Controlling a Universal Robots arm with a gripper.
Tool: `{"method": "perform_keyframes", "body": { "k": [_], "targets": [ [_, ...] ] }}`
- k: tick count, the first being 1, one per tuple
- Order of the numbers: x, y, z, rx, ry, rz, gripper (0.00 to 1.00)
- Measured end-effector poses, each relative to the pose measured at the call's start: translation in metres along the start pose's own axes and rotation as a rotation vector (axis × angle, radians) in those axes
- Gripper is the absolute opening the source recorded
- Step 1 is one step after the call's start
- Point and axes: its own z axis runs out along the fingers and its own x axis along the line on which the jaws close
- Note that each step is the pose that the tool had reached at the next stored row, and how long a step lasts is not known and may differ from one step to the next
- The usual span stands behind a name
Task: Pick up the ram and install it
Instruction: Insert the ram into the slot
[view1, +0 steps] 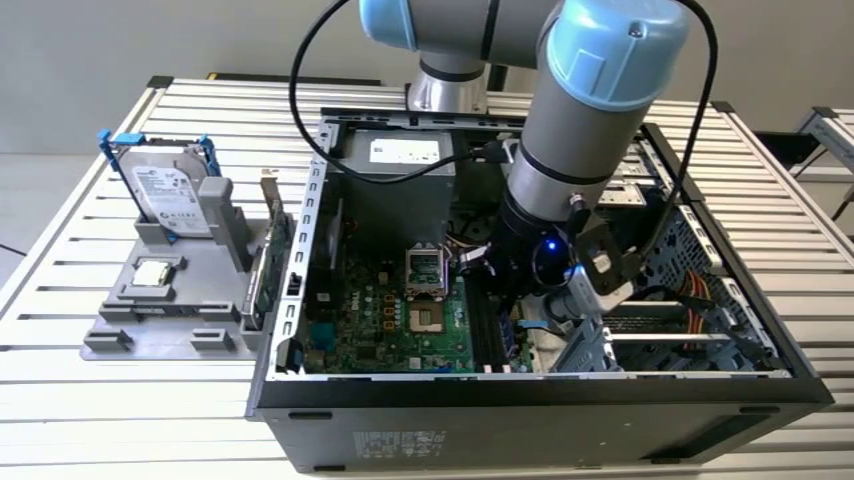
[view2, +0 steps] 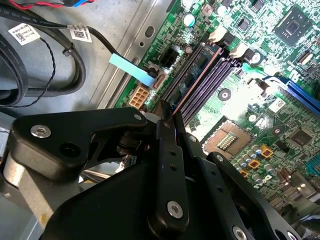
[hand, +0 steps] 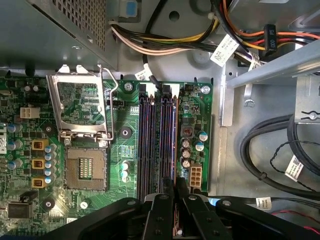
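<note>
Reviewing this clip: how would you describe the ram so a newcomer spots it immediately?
Look inside the open computer case, at the green motherboard and its row of dark memory slots beside the CPU socket. The ram is the thin stick seen edge-on over the slot farthest from that socket, pinched in the black gripper; the neighbouring slots lie empty.

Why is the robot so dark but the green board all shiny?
In both wrist views the black gripper sits near the camera in shade, while light glints off the motherboard; in the exterior view a blue light glows on the arm's wrist.
</note>
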Motion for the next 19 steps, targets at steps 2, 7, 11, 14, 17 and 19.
{"method": "perform_keyframes", "body": {
  "k": [2,7,11,14,17,19],
  "targets": [
    [0.0005,0.0003,0.0001,-0.0001,-0.0005,0.001,0.0],
    [0.0022,0.0004,0.0002,-0.0002,-0.0033,0.01,0.0],
    [0.0024,0.0004,0.0006,-0.0006,-0.0054,0.021,0.0],
    [0.0023,0.0004,0.0018,-0.0008,-0.0059,0.025,0.0],
    [0.0023,0.0004,0.0035,-0.0012,-0.006,0.027,0.0],
    [0.0023,0.0004,0.0045,-0.0013,-0.0059,0.028,0.0]
  ]
}}
